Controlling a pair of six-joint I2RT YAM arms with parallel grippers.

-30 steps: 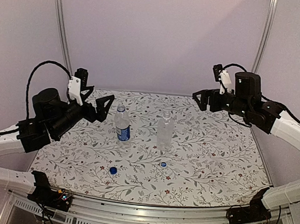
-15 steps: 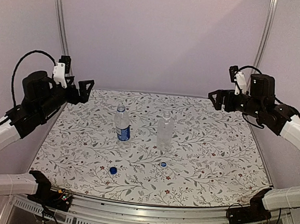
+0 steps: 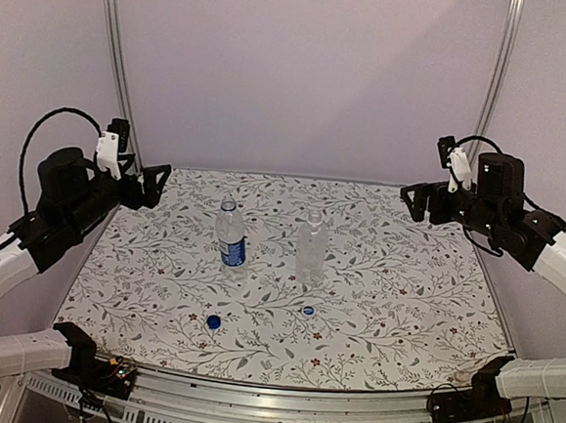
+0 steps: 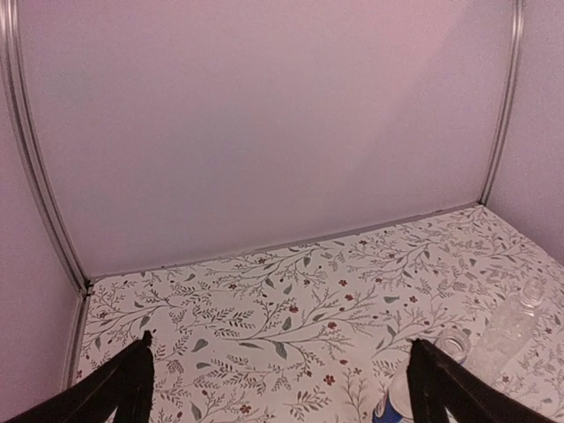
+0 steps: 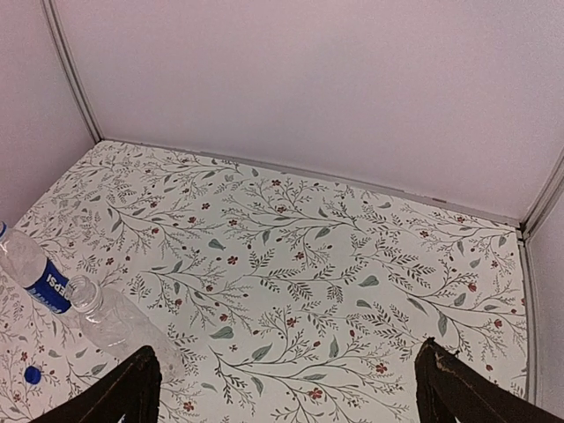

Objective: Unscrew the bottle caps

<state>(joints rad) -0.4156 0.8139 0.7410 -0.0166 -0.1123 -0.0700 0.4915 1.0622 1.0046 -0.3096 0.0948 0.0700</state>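
Two clear bottles stand upright mid-table: one with a blue label band point(image 3: 230, 235) on the left and a plain one point(image 3: 310, 249) on the right. Both necks are bare. A solid blue cap point(image 3: 214, 321) and a whitish-blue cap point(image 3: 308, 310) lie on the cloth in front of them. My left gripper point(image 3: 155, 180) is open and empty, raised at the far left, well away from the bottles. My right gripper point(image 3: 418, 199) is open and empty, raised at the far right. The left wrist view shows the labelled bottle point(image 4: 394, 407) and the plain bottle point(image 4: 514, 322). The right wrist view shows the labelled bottle point(image 5: 35, 274), the plain bottle point(image 5: 119, 324) and the blue cap point(image 5: 33, 374).
The table is covered by a floral cloth point(image 3: 386, 278). Plain walls with metal corner posts point(image 3: 114, 51) close in the back and sides. A metal rail point(image 3: 279, 392) runs along the near edge by the arm bases.
Both arms have drawn back from the bottles: the left gripper went left and back, the right gripper went right. Bottles and caps have not moved.
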